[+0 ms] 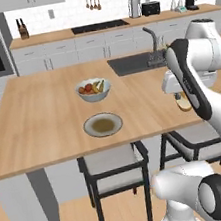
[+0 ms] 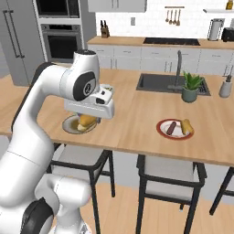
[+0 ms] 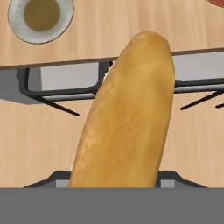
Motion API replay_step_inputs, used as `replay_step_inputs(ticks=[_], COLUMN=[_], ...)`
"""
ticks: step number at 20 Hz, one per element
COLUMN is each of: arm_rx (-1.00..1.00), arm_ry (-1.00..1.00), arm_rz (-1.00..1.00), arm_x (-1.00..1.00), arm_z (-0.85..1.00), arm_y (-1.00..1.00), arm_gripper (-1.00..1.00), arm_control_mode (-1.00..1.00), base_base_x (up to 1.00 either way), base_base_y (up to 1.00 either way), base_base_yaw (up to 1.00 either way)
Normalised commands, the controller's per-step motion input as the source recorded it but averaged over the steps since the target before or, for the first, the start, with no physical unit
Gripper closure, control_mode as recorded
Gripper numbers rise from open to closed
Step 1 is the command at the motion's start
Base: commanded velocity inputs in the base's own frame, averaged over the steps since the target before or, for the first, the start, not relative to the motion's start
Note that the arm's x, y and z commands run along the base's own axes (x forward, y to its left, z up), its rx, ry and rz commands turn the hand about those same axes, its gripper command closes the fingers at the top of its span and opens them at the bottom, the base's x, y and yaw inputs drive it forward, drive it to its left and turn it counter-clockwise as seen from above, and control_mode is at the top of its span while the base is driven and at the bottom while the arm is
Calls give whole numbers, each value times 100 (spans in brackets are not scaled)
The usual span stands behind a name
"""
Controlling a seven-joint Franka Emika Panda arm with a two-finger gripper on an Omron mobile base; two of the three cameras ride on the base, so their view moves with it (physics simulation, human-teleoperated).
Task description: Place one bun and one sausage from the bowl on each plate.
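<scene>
**— What have you got in the claw?**

A bun (image 3: pixel 127 113), long and golden. My claw (image 3: pixel 114 186) is clamped around its near end, and the loaf sticks out away from me toward twelve o'clock in the hand view. In the right base view the same bun (image 2: pixel 86 121) hangs under my hand, over the wooden counter (image 2: pixel 132 123).

**— And the dishes around you?**

In the hand view, at eleven o'clock, sits a pale grey plate (image 3: pixel 40 18) with a brownish centre; I cannot tell what that brown patch is. From the left base view that plate (image 1: pixel 102 125) lies near the counter's front edge, and just beyond it, at twelve o'clock from it, stands a pale blue-grey bowl (image 1: pixel 93 90) heaped with coloured fruit.

**— Anything already served?**

Yes. In the right base view, well off at three o'clock from my hand, a red-rimmed plate (image 2: pixel 175 129) holds a dark sausage (image 2: pixel 171 128) and a second bun (image 2: pixel 187 126), lying side by side. Beyond it a potted plant (image 2: pixel 191 87) stands beside the sink (image 2: pixel 160 83).
</scene>
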Motion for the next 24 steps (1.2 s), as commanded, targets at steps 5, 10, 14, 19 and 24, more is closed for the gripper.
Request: replay_step_inputs(ticks=[5, 10, 14, 19, 24], arm_rx=[-1, 0, 2, 6, 4], arm_ry=[1, 9, 13, 7, 4], arm_rz=[0, 0, 0, 0, 0], arm_x=[6, 51, 98, 100, 90], arm_z=[0, -49, -67, -72, -84], arm_y=[20, 72, 46, 17, 10], arm_gripper=[100, 100, 100, 100, 100], arm_control_mode=[-100, -100, -100, -100, -100], base_base_x=[58, 0, 0, 0, 0], base_base_y=[80, 0, 0, 0, 0], base_base_yaw=[-4, 0, 0, 0, 0])
